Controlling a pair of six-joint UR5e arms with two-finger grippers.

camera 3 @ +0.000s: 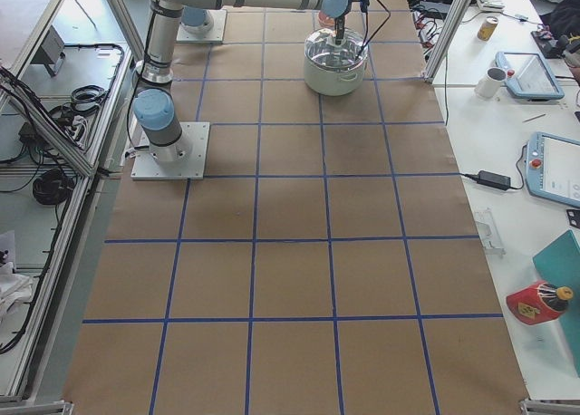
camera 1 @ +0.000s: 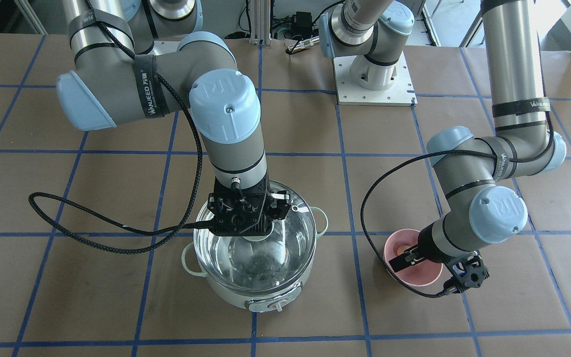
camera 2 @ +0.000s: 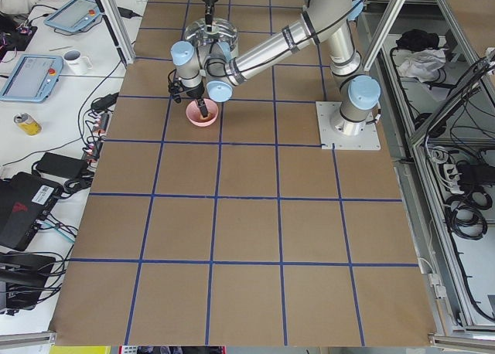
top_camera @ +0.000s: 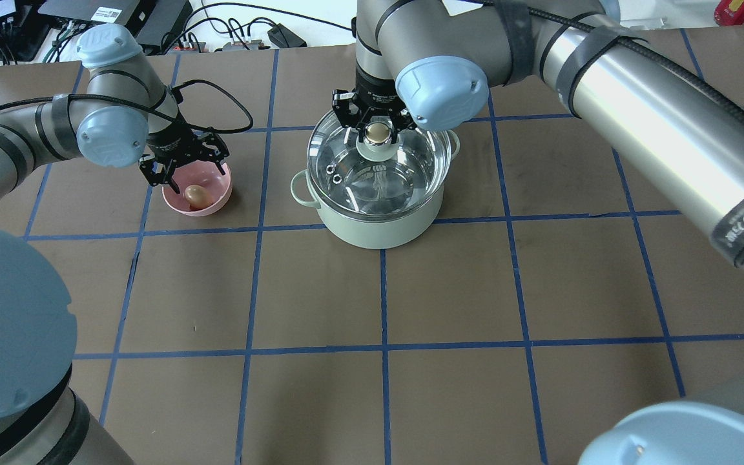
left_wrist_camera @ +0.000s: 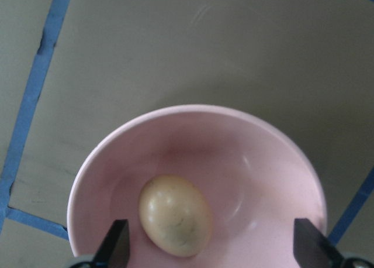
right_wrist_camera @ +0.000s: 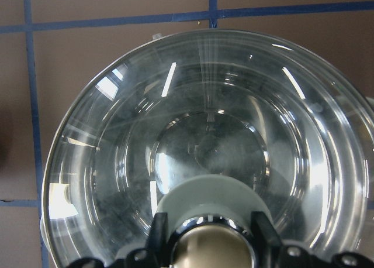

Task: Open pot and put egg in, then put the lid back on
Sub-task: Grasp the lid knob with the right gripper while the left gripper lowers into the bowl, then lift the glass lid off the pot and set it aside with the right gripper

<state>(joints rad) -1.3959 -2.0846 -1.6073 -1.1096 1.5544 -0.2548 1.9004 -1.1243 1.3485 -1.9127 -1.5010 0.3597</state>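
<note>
The mint-green pot [top_camera: 378,232] stands mid-table with the glass lid [top_camera: 404,174] over its mouth. I cannot tell if the lid rests on the rim or is slightly raised. My right gripper [top_camera: 377,132] is shut on the lid's knob [right_wrist_camera: 210,250], one finger on each side. The tan egg [left_wrist_camera: 175,215] lies in a pink bowl [top_camera: 217,197]. My left gripper [top_camera: 185,169] hangs open just over the bowl, its fingertips [left_wrist_camera: 117,244] on either side of the egg, not touching it.
The brown table [top_camera: 385,290] has a blue tape grid. The bowl is about one grid square from the pot, on my left. Cables and boxes [top_camera: 120,13] lie past the far edge. The pot's control knob [camera 1: 278,306] faces away from me.
</note>
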